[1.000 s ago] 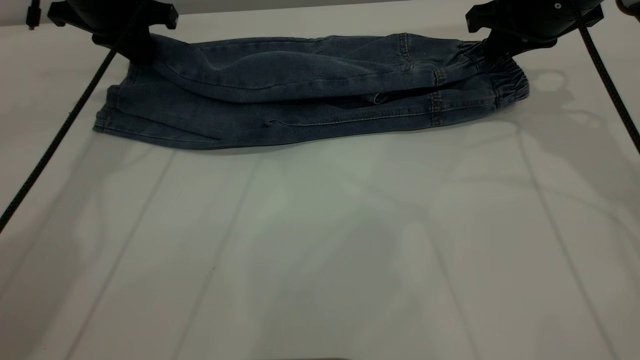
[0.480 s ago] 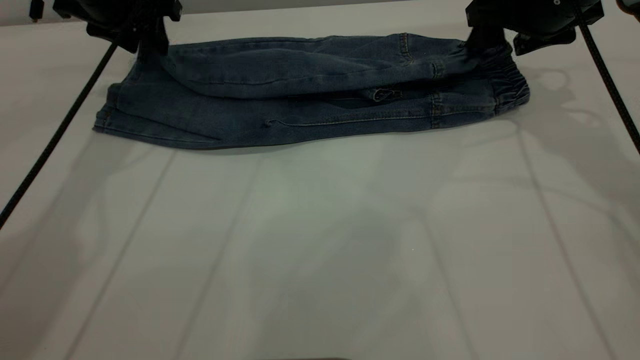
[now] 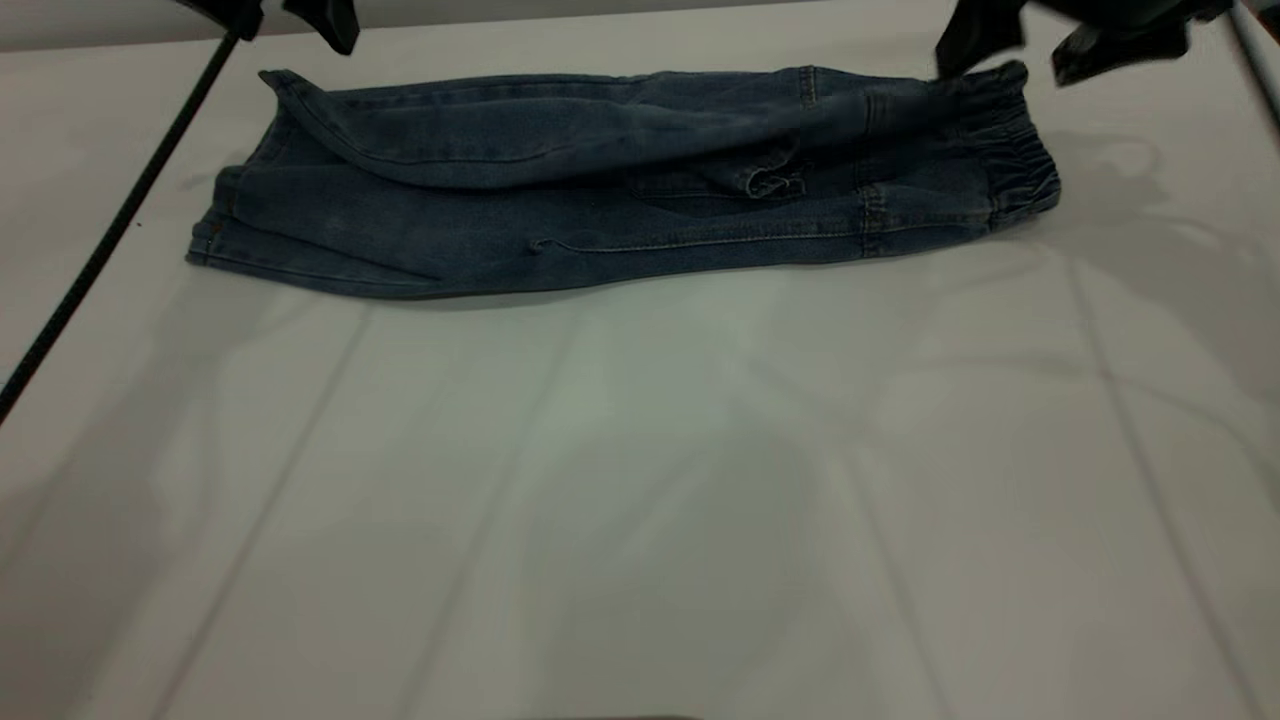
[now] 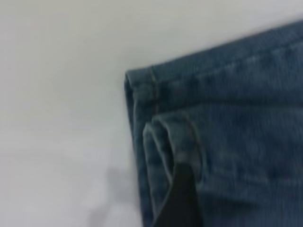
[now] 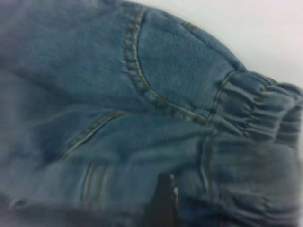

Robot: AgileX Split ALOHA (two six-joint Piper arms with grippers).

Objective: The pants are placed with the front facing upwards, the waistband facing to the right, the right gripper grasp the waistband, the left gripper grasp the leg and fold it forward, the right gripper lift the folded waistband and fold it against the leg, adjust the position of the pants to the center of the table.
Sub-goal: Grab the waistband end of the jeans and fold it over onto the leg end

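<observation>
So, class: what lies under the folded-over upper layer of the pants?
Under the pants' folded-over layer lies their lower denim layer, whose near strip shows. The rest, and the table beneath, is covered.

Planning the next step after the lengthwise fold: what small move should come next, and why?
Probably bring the right gripper back down onto the waistband to grasp it. The pants already lie folded lengthwise, waistband at the right; both grippers, the left gripper too, are above the cloth, holding nothing.
</observation>
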